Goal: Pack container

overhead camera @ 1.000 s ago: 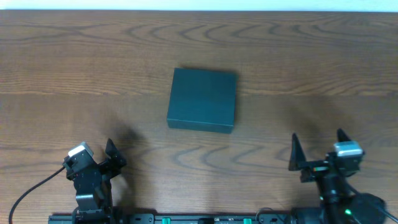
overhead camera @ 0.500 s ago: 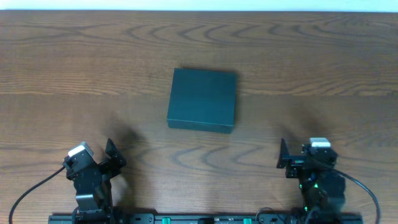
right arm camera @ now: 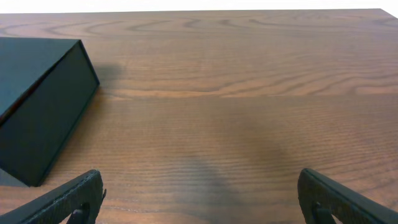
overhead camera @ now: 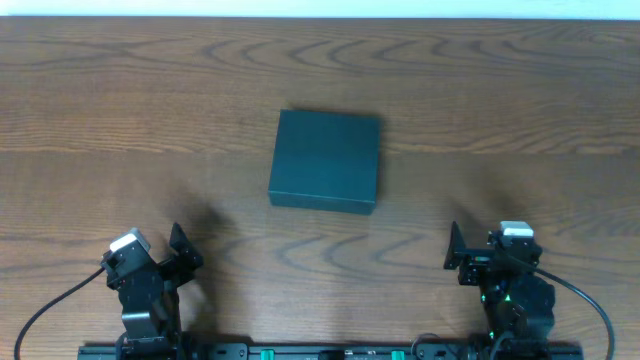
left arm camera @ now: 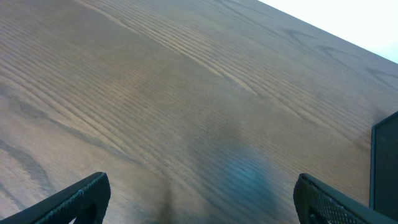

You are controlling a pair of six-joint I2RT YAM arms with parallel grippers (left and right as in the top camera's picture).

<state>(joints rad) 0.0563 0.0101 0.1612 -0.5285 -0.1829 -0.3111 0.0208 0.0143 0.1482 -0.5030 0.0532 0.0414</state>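
Note:
The container (overhead camera: 326, 160) is a dark teal-black rectangular box, closed, lying flat in the middle of the wooden table. It also shows at the left of the right wrist view (right arm camera: 37, 106) and as a sliver at the right edge of the left wrist view (left arm camera: 385, 163). My left gripper (overhead camera: 180, 250) is at the near left, open and empty (left arm camera: 199, 202). My right gripper (overhead camera: 470, 258) is at the near right, open and empty (right arm camera: 202, 199). Both are well short of the box.
The wooden table (overhead camera: 500, 90) stretches round the box. A white strip runs along the far edge (overhead camera: 320, 8). The arm bases and a black rail sit along the near edge (overhead camera: 330, 352).
My right arm drew back and turned a little left, its fingers now nearer the base. The left arm and the box have not moved.

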